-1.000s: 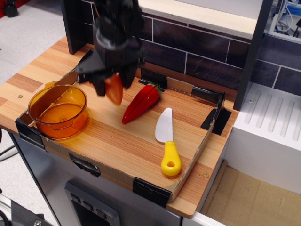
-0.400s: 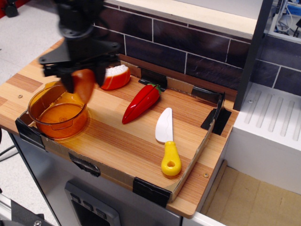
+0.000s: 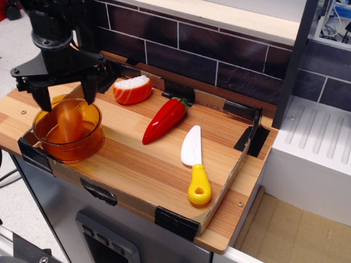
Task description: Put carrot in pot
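The round translucent orange pot (image 3: 82,147) stands at the front left of the wooden board. My black gripper (image 3: 66,94) hangs right above it, its two fingers spread wide and holding nothing. The stubby orange carrot (image 3: 68,121) shows as a blurred upright shape inside the pot, below the gap between the fingers and apart from them.
An orange-and-white sliced wedge (image 3: 132,90) lies behind the pot. A red chili pepper (image 3: 164,120) lies mid-board. A toy knife with a yellow handle (image 3: 194,164) lies to its right. A low cardboard rim (image 3: 230,181) edges the board, and a dark tiled wall (image 3: 219,55) stands behind.
My gripper carried the carrot left from near the pepper to above the pot. It then opened, and the carrot dropped into the pot. The wedge, hidden before, now shows.
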